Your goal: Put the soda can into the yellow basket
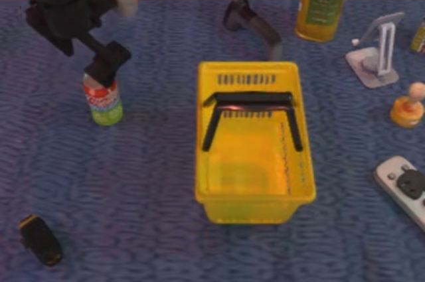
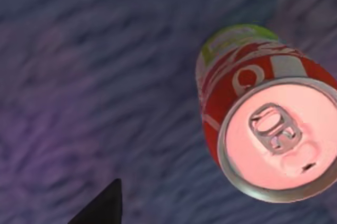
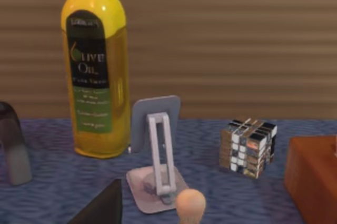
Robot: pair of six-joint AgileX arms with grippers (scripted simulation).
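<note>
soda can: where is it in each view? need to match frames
Top view: soda can stands upright at the table's left, under the left gripper.
Left wrist view: it fills the right side, silver top facing the camera.
Right wrist view: not in it.
Shared landmark: blue tablecloth.

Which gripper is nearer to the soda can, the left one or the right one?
Left. The left gripper hangs just above the soda can. The right arm is out of the top view; its camera faces the olive oil bottle.
</note>
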